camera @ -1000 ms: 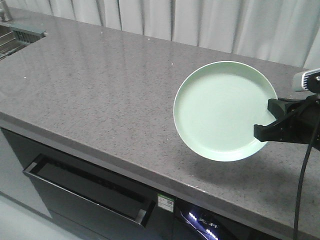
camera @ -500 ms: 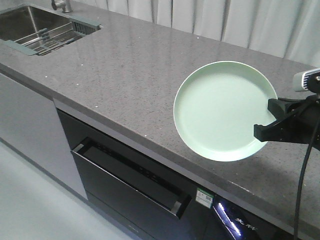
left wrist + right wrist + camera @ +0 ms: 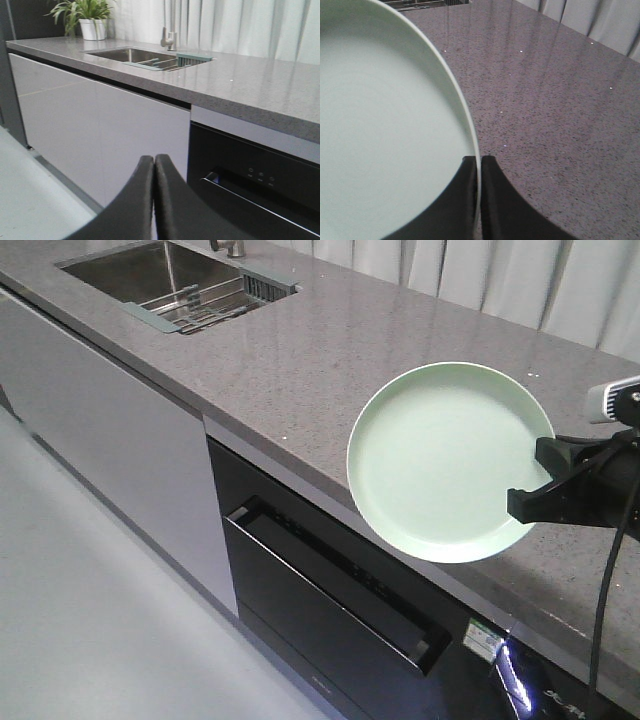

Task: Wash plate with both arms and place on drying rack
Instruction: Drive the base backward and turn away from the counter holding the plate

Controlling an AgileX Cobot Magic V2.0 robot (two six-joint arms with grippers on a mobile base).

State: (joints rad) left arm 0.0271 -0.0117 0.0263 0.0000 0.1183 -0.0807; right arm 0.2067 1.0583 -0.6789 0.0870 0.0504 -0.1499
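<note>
Two claws, one plate pinched at its rim

Two black fingers of the right claw [image 3: 527, 477] pinch the right edge of the plate [image 3: 450, 460], one on its face and one behind it. In the right wrist view those fingers [image 3: 495, 205] sit tight on either side of the thin rim, with the pale green face spreading away to the left of them. From the front, the plate reaches out to the left of this claw with its face tilted up toward the camera. It overlaps the front edge of the grey speckled bench [image 3: 300, 370], so it is not lying flat on it. A grey-white camera module [image 3: 612, 400] sits just above and to the right of the claw, and a black cable [image 3: 605, 610] hangs down below it.

The left claw [image 3: 154, 167] has its fingers pressed together with nothing between them. It sits higher than the bench top, facing the pale cabinet fronts. Beyond its tips lie the sink [image 3: 125, 54] and the tap [image 3: 170, 36], with a potted plant [image 3: 90, 15] far off to its upper left.

The drying rack [image 3: 205, 308] sits in the sink, well apart from the right claw and up to its left. A black appliance [image 3: 300, 610] with a bar handle lies below and left of that claw
</note>
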